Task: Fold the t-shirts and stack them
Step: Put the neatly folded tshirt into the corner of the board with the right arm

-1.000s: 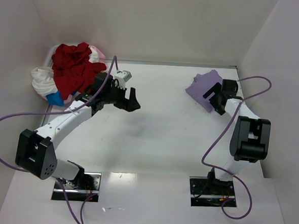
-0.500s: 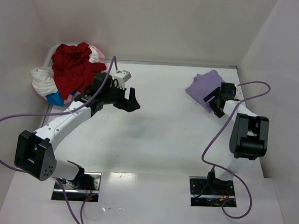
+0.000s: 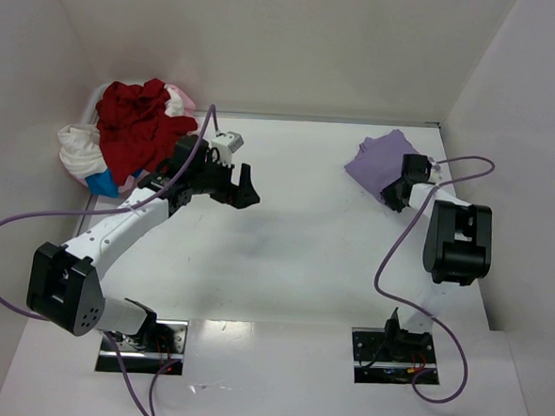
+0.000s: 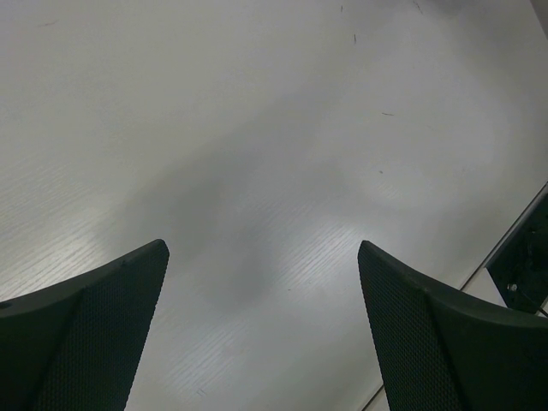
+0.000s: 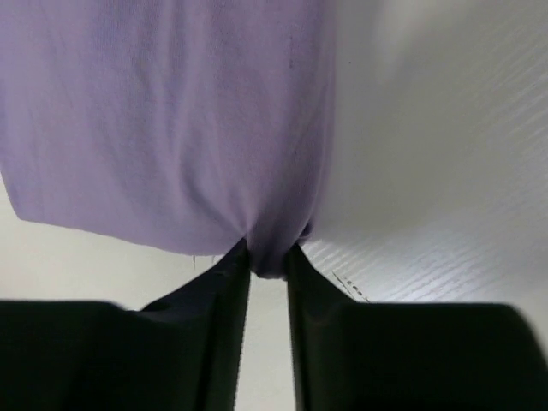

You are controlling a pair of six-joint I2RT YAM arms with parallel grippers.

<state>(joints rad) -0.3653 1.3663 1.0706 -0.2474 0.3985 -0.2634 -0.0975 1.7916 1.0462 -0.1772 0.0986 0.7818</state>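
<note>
While the right claw [image 5: 267, 257] pinches an edge of the purple shirt [image 5: 171, 120], the left claw [image 4: 261, 248] hangs wide open, well left of that shirt.

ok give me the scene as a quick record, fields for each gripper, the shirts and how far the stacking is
left gripper: open, holding nothing, over bare table
right gripper: shut on an edge of the lavender t-shirt
lavender t-shirt position: far right of the table, apart from the other shirts
pile: far left corner, red t-shirt on top, white, blue and pink t-shirts at its sides
progress: no stack yet, four shirts crumpled in the pile
</note>
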